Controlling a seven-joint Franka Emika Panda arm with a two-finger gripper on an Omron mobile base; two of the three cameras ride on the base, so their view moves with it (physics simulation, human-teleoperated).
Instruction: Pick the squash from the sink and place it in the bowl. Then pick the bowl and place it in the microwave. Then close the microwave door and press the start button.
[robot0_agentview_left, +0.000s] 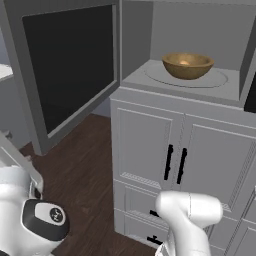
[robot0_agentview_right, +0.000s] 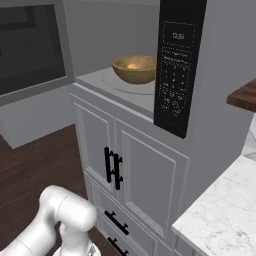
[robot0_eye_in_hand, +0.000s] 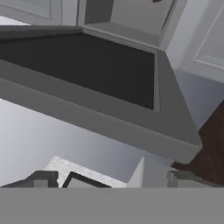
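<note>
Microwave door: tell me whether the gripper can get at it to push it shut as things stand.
Probably yes. The microwave door stands swung wide open to the left, its dark glass and grey frame bare, and the hand view faces it with nothing between. The gripper sits low at that view's bottom edge, not touching yet.

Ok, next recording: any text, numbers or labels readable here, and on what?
Microwave control panel: display digits at top, too blurred to read.
Panel buttons below the display: markings too small to read.
Robot joint cap: a small white emblem, not legible.
Nothing else carries text.
</note>
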